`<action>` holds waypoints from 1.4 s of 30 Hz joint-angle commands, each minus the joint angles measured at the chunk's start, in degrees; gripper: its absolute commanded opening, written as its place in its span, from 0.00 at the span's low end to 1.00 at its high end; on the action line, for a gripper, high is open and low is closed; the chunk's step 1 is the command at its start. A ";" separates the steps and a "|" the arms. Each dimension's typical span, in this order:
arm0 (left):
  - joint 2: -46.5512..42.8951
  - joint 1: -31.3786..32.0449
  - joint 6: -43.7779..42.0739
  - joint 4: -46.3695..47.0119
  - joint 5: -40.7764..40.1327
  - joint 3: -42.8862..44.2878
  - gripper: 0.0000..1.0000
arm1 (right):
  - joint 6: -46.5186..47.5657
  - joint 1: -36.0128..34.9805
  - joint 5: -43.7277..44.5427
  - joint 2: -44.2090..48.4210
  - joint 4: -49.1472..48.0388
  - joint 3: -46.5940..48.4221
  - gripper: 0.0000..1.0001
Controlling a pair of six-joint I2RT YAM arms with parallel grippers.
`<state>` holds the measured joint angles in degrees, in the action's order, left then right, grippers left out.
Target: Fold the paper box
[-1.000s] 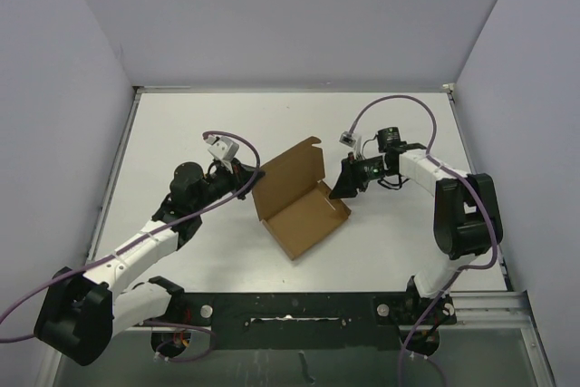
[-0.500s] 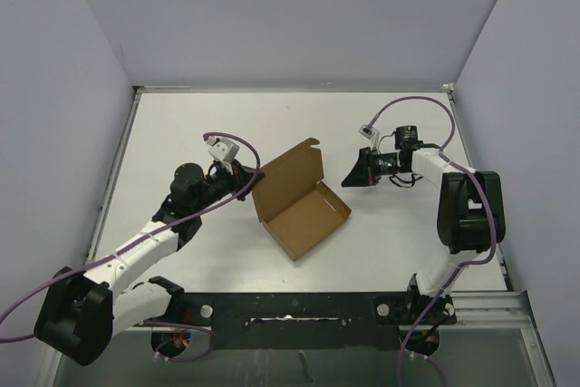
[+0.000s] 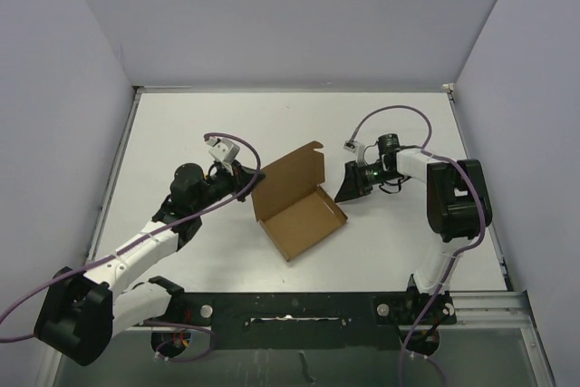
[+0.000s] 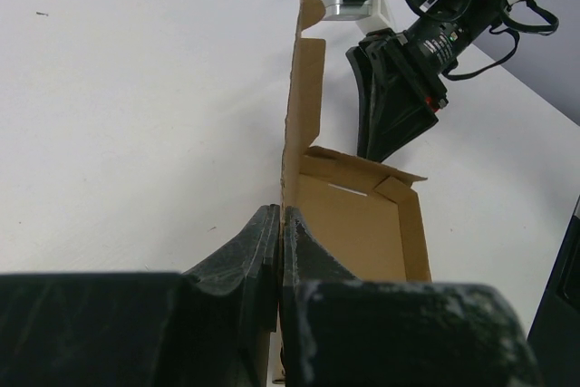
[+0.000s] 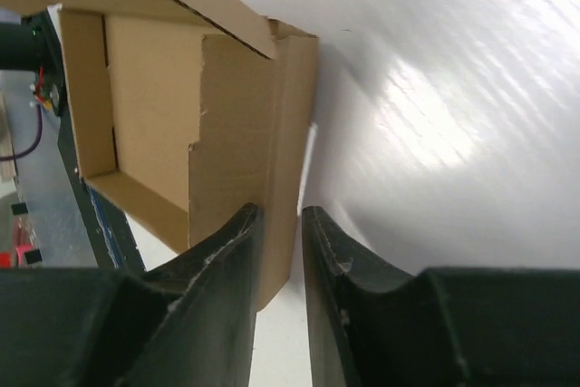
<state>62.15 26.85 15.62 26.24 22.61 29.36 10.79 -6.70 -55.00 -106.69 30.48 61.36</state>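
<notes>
Left tool (image 4: 283,215) clamped on paper box (image 4: 358,224) lid, right tool (image 5: 279,215) just outside right wall, not gripping it; mid-fold, next needs tucking wall inward.

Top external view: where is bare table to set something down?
Free: far strip of the table behind the paper box, and the near strip before the base rail. Crowded: the middle, where left hand and right hand flank the box.
</notes>
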 commanded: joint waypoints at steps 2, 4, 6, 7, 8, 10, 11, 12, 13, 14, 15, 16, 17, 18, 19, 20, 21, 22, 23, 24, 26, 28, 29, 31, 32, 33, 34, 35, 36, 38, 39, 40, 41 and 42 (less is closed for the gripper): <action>-1.58 -0.35 -0.59 3.04 0.99 0.43 0.00 | 3.50 -2.02 -1.84 1.44 2.17 2.93 0.31; -1.60 -0.31 -0.59 3.03 1.02 0.51 0.00 | 3.90 -2.71 -2.14 1.56 2.46 2.97 0.35; -1.68 -0.31 -0.59 2.95 1.08 0.59 0.00 | 4.45 -3.31 -1.61 1.58 2.73 3.14 0.38; -1.78 -0.33 -0.59 2.94 1.18 0.60 0.00 | 4.56 -3.63 -1.18 1.57 2.79 3.15 0.39; -1.84 -0.31 -0.59 2.94 1.15 0.60 0.00 | 4.63 -3.94 -0.52 1.57 2.83 3.15 0.39; -1.84 -0.31 -0.52 2.94 1.09 0.61 0.00 | 4.73 -4.40 1.21 1.58 2.75 3.15 0.39; -1.78 -0.35 -0.50 2.94 1.12 0.61 0.00 | 4.78 -4.54 1.81 1.62 2.74 3.15 0.39; -1.84 -0.31 -0.50 2.94 1.12 0.54 0.00 | 4.77 -4.67 2.28 1.70 2.67 3.10 0.40; -1.90 -0.31 -0.43 2.98 1.10 0.48 0.00 | 4.77 -4.88 2.98 1.88 2.52 3.02 0.41; -1.92 -0.31 -0.41 3.02 1.13 0.44 0.00 | 5.00 -5.16 3.83 2.20 2.41 2.91 0.42; -1.94 -0.31 -0.37 3.03 1.08 0.36 0.00 | 5.10 -5.44 4.29 2.43 2.27 2.82 0.42; -2.07 -0.29 -0.33 3.03 1.11 0.30 0.00 | 5.14 -5.78 4.74 2.71 2.11 2.76 0.42; -2.22 -0.31 -0.32 3.03 1.04 0.19 0.00 | 5.31 -6.12 5.26 2.97 2.05 2.71 0.42; -2.30 -0.31 -0.26 3.03 1.05 0.10 0.00 | 5.60 -6.46 5.92 3.36 1.93 2.59 0.42; -2.44 -0.31 -0.24 2.98 1.03 0.04 0.00 | 5.71 -6.77 6.50 3.73 1.59 2.47 0.42; -2.68 -0.31 -0.24 2.95 1.03 -0.04 0.00 | 5.85 -7.01 7.35 4.18 1.26 2.26 0.42; -2.83 -0.31 -0.19 2.90 0.97 -0.09 0.00 | 5.95 -7.31 8.19 4.66 0.92 2.00 0.42; -2.95 -0.31 -0.11 2.92 0.95 -0.17 0.00 | 5.95 -7.50 8.81 5.31 0.46 1.74 0.42; -2.99 -0.32 -0.02 2.93 0.94 -0.26 0.00 | 5.85 -7.58 9.44 5.69 0.10 1.52 0.42; -3.05 -0.31 0.07 2.94 0.94 -0.39 0.00 | 5.87 -7.69 10.10 6.02 -0.16 1.37 0.42; -3.25 -0.31 0.24 3.02 0.86 -0.61 0.00 | 5.70 -7.88 10.51 6.40 -0.64 1.08 0.43; -3.71 -0.31 0.41 2.99 0.62 -0.90 0.00 | 5.65 -8.48 11.13 6.33 -0.80 1.00 0.42; -3.96 -0.32 0.57 3.13 0.41 -1.15 0.00 | 5.58 -8.87 11.55 6.25 -1.04 0.86 0.42; -4.27 -0.31 0.92 3.51 0.12 -1.87 0.00 | 5.45 -9.43 12.01 6.03 -1.40 0.65 0.42; -4.31 -0.24 1.17 3.75 0.01 -2.20 0.00 | 5.21 -9.59 12.02 5.96 -1.61 0.61 0.42; -4.27 -0.30 1.30 3.93 0.02 -2.39 0.00 | 5.06 -9.68 12.21 5.77 -1.83 0.52 0.42; -4.26 -0.29 1.38 4.11 -0.08 -2.60 0.00 | 4.92 -9.80 12.50 5.73 -2.16 0.28 0.41; -4.29 -0.31 1.49 4.31 -0.15 -2.83 0.00 | 4.68 -9.83 12.55 5.68 -2.56 0.01 0.40; -4.27 -0.31 1.66 4.46 -0.26 -2.97 0.00 | 4.46 -9.87 12.43 5.58 -2.68 0.03 0.38; -4.27 -0.31 1.82 4.44 -0.23 -2.80 0.00 | 4.26 -10.27 12.53 5.46 -2.95 0.07 0.36; -4.21 -0.31 1.93 4.44 -0.27 -2.66 0.00 | 4.18 -10.55 12.69 5.37 -3.04 0.19 0.36; -4.13 -0.31 1.96 4.43 -0.15 -2.51 0.00 | 4.18 -10.73 12.84 5.29 -3.03 0.29 0.38; -4.12 -0.31 1.96 4.36 -0.12 -2.35 0.00 | 4.08 -10.85 13.29 5.38 -3.22 0.29 0.41; -4.02 -0.31 1.96 4.16 -0.11 -2.12 0.00 | 4.09 -10.97 13.79 5.45 -3.30 0.23 0.43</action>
<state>59.66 26.79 16.64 26.85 22.68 26.30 15.07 -16.86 -42.72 -102.52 29.50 61.58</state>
